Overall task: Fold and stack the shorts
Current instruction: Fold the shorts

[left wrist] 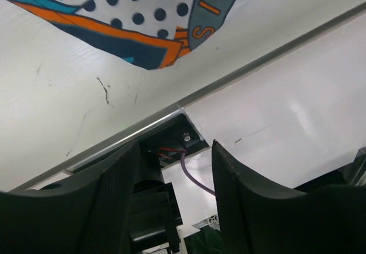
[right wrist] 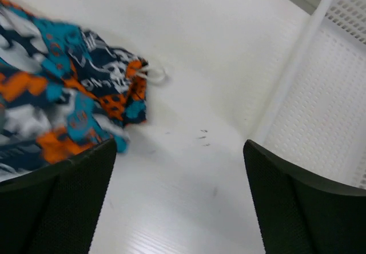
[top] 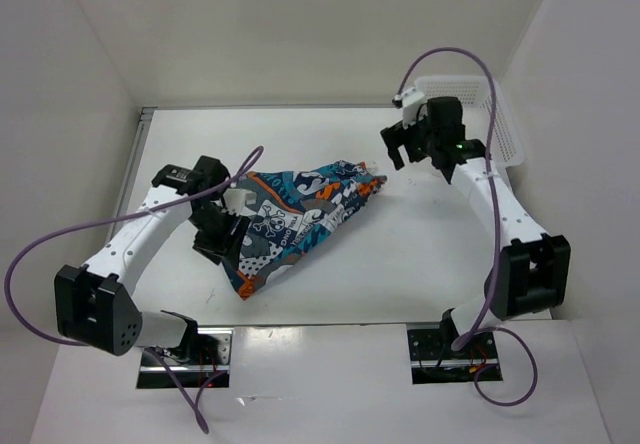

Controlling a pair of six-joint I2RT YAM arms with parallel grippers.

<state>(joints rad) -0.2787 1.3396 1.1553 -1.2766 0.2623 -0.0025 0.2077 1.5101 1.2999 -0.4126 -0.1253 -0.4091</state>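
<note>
- Black-padded left hand (top: 222, 236) hovers at the left edge of the shorts (top: 300, 219), its two fingers (left wrist: 114, 202) set apart with nothing between them; its wrist camera shows only a corner of printed cloth beyond the tips
- Centre of the white bench (top: 400, 264): the shorts lie in a rough triangle, broad at the left and tapering to a point at the right, one corner reaching toward the near edge; no neat fold shows yet, and nothing is stacked
- The cloth looks thin, light and limp, likely to sag and bunch from any single pinch; a hem or the waistband edge, where layers double up, seems the surest hold, with the other hand lifting or pinning the opposite corner
- A white drawstring loop (right wrist: 155, 74) pokes out at the right tip and could snag
- Right hand (top: 400, 146) hangs above bare bench just beyond that tip, fingers spread wide and empty
- Far right, the white mesh basket (top: 480, 114) stands in the back corner, apart from the shorts
</note>
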